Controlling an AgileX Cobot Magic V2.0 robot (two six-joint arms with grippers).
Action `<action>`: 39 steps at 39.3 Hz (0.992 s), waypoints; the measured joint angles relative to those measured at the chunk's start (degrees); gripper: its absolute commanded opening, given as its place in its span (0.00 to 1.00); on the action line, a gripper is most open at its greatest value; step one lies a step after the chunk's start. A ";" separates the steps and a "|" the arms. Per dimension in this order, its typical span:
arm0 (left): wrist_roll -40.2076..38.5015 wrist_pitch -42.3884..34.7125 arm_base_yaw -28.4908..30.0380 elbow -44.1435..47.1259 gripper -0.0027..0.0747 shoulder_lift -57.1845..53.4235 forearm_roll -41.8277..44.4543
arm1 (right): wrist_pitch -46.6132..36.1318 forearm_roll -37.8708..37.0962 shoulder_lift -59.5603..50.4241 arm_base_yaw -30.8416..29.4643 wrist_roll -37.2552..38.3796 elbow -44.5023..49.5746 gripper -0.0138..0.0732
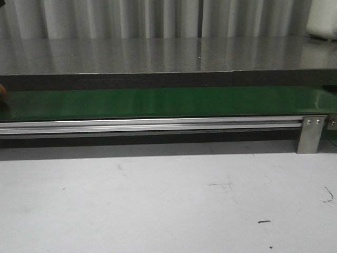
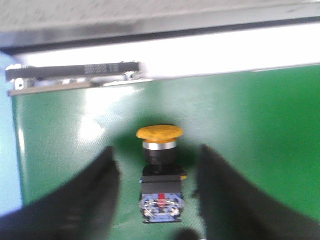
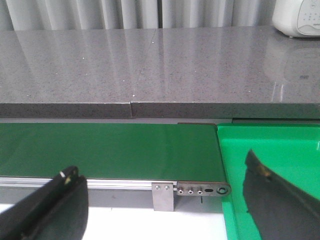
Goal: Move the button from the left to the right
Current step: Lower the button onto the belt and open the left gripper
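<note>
The button (image 2: pixel 160 175) lies on the green conveyor belt (image 2: pixel 250 125), with its orange-yellow cap (image 2: pixel 159 133) pointing away from the wrist and its black body and blue terminal end toward it. My left gripper (image 2: pixel 155 167) is open, with one black finger on each side of the button and a gap to each. In the front view only an orange speck (image 1: pixel 2 92) shows at the far left edge of the belt. My right gripper (image 3: pixel 162 175) is open and empty above the belt's right end.
The green belt (image 1: pixel 168 103) runs left to right behind an aluminium rail (image 1: pixel 152 125) with a metal bracket (image 1: pixel 310 134). A grey stone counter (image 1: pixel 168 55) lies beyond. A bright green bin (image 3: pixel 270 155) stands past the belt's right end. A white appliance (image 3: pixel 297 17) stands far right.
</note>
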 measured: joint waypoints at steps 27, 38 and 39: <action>-0.21 -20.03 -3.49 38.66 0.01 -34.78 -1.23 | 0.00 0.00 0.00 0.00 0.00 0.00 0.90; -0.11 -38.68 -9.13 66.10 0.01 -59.82 -2.07 | 0.00 0.00 0.00 0.00 0.00 0.00 0.90; -0.11 -39.83 -9.50 68.48 0.01 -61.62 -2.07 | 0.00 0.00 0.00 0.00 0.00 0.00 0.90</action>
